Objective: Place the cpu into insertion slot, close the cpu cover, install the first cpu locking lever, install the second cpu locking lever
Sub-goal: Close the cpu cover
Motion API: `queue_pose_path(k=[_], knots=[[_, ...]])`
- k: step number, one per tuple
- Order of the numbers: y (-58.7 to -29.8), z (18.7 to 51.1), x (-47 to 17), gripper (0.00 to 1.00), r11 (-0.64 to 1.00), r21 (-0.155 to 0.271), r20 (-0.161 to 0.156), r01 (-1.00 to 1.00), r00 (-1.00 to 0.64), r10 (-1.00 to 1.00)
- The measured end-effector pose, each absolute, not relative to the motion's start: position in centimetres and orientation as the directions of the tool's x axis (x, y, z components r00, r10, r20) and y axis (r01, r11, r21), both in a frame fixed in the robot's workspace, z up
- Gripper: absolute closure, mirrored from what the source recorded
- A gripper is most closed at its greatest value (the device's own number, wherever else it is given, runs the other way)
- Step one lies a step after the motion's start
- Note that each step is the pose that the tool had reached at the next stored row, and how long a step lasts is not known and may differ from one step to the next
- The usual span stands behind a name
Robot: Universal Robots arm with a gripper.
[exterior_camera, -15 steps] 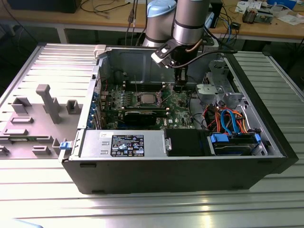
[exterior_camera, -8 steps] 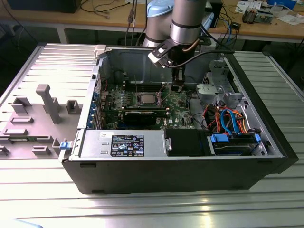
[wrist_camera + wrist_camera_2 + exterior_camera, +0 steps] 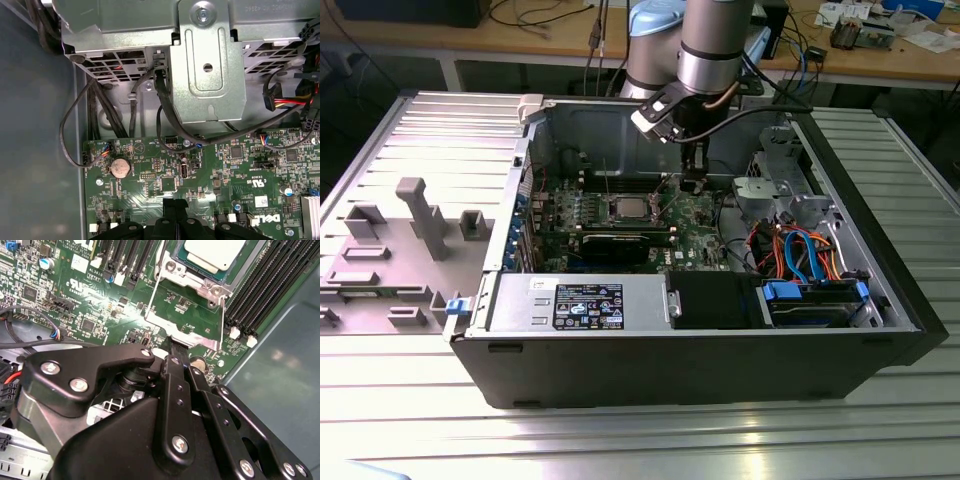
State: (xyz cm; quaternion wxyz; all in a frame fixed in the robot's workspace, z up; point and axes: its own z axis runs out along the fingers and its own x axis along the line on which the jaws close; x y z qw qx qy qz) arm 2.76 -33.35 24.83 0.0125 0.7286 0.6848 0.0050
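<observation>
Cpu (image 3: 215,254): seated in slot (image 3: 171,269). Cover (image 3: 192,335): swung open. My gripper (image 3: 178,349): fingers drawn together, tips at cover's edge; I cannot tell whether they hold it.

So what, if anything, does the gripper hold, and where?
It cannot be told: the gripper is at the silver edge of the cpu cover, but contact is hidden.
</observation>
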Motion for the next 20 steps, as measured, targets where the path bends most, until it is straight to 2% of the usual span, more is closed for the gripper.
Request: queue_pose_path(k=[20], knots=[[-33.35,24.82,1.79,0.89,-0.062,0.025,-0.010,0.998,0.062,0.998]])
